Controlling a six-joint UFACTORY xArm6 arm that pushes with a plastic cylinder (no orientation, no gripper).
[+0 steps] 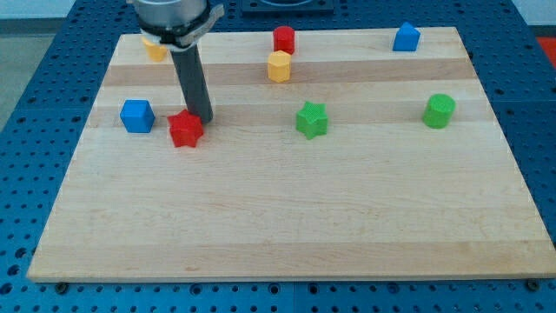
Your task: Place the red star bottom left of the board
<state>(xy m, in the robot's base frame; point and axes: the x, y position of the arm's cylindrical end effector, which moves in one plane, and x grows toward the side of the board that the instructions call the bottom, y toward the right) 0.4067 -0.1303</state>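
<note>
The red star (pixel 185 129) lies on the wooden board (pixel 287 226) at the view's left, about mid-height. My tip (pixel 201 117) stands just to the star's upper right, touching or nearly touching it. The dark rod rises from there to the view's top. A blue cube (pixel 136 116) sits close to the star's left.
A yellow block (pixel 155 48) lies partly hidden behind the arm at the top left. A red cylinder (pixel 284 39) and a yellow hexagon block (pixel 279 66) stand at top centre. A green star (pixel 311 120), a green cylinder (pixel 440 110) and a blue house-shaped block (pixel 406 37) lie to the right.
</note>
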